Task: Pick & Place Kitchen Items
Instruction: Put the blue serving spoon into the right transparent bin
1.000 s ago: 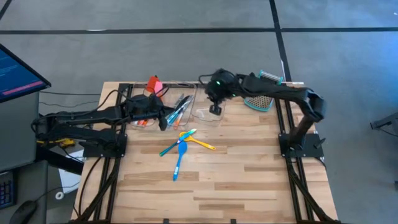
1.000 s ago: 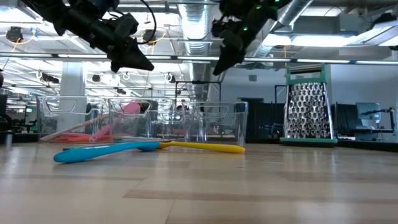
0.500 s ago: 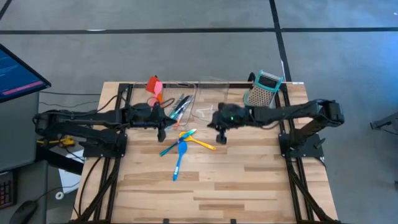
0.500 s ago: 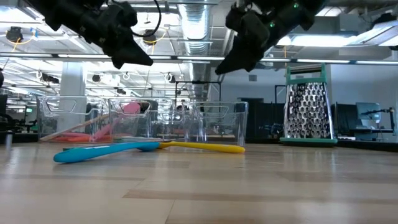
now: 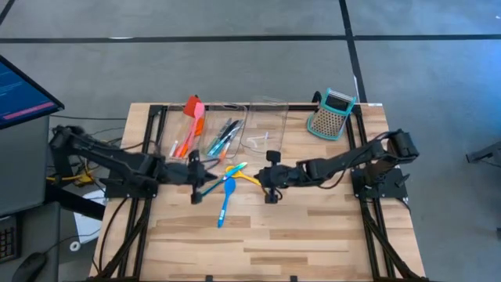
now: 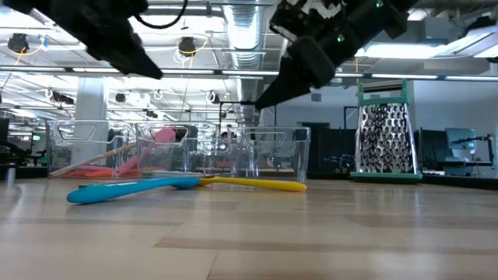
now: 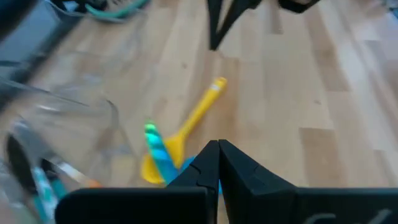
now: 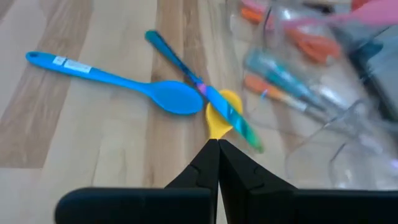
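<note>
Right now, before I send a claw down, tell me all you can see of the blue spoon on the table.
The blue spoon is one plain piece, plastic by its look, with a long slim handle, a white label near the handle's end and an oval bowl. It lies flat on the bare wooden table in front of the clear bins. Its bowl sits beside the yellow spoon, under a crossing teal utensil. Nothing grips it.

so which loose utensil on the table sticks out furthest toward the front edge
The blue spoon: its handle runs out toward the front edge, past the yellow spoon and the teal utensil it crosses.
</note>
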Robot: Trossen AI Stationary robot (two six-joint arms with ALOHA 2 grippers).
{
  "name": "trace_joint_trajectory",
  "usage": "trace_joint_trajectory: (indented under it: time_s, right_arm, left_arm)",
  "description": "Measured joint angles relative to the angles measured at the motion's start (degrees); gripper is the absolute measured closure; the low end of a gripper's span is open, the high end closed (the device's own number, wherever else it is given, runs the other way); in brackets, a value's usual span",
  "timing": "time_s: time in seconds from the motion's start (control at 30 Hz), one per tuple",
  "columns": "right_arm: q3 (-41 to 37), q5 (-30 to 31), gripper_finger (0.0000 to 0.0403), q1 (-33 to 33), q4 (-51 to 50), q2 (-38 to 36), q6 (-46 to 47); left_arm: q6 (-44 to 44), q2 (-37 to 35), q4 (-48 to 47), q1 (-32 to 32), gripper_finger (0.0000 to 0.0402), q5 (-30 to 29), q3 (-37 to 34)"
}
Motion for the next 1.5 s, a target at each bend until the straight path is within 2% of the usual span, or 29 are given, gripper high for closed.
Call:
trace_joint_trajectory:
  time_s: [0.13, 0.33, 0.53, 0.7, 0.8, 1.0, 1.17, 1.3, 1.5]
  right_arm:
    - [0.1, 0.0, 0.0403, 0.2, 1.5, 2.3, 5.9]
    - [2.2, -0.5, 0.0403, 0.8, 1.1, 5.4, 9.7]
    - [6.5, -1.2, 0.0403, 3.0, 1.6, 9.3, 5.5]
    - [11.4, -8.6, 0.0403, 3.8, 0.3, 12.6, -0.6]
    - [15.4, -11.3, 0.0403, 3.8, -4.2, 14.3, -1.7]
    - [22.9, -11.0, 0.0403, 3.6, -15.5, 15.3, -5.9]
    - [22.6, -9.7, 0.0403, 2.5, -23.6, 12.3, -5.7]
    - [17.1, -10.0, 0.0403, 1.1, -19.7, 7.3, -5.9]
    - [3.3, -11.3, 0.0403, 0.6, -8.5, -4.0, -7.6]
  left_arm:
    - [-5.4, 0.0, -0.9, -5.0, 0.0401, -0.8, 0.0]
    - [-7.1, 0.0, -1.0, -10.1, 0.0401, -0.9, 0.0]
    - [-11.6, 0.2, -1.0, -14.3, 0.0401, -0.9, 0.0]
    - [-15.9, 0.2, -0.9, -16.7, 0.0401, -1.2, 0.0]
    - [-19.4, 0.8, -1.0, -17.7, 0.0401, -1.8, 0.0]
    - [-31.8, 5.4, 0.9, -17.8, 0.0401, -3.0, 0.0]
    - [-35.5, 12.0, 7.0, -17.0, 0.0401, -4.0, 0.4]
    - [-36.9, 15.4, 7.0, -14.8, 0.0401, -3.9, 2.5]
    - [-38.2, 17.7, 6.5, -10.4, 0.0401, -2.2, 4.6]
